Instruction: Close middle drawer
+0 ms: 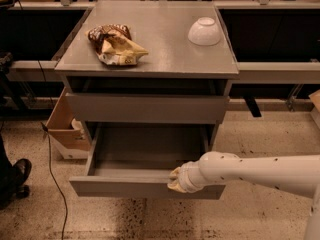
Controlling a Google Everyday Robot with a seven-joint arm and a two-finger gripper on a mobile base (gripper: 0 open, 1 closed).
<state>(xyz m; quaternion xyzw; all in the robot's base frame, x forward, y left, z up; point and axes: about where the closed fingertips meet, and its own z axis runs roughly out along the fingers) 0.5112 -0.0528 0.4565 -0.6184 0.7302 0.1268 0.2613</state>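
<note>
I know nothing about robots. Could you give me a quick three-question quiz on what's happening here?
1. True or false: the middle drawer is shut.
2. Where is the robot's hand? A) out of sight B) at the middle drawer's front edge, towards its right end C) raised above everything
3. Fill in: near the crumpled snack bag on the cabinet top sits a white ____.
Key: 1 false, it is pulled well out. 2 B. 3 bowl.

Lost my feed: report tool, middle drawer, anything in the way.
Tool at top front edge of plain grey handleless middle drawer, right of centre. Drawer standing well out of the cabinet. Nothing visible blocking its slide in.
</note>
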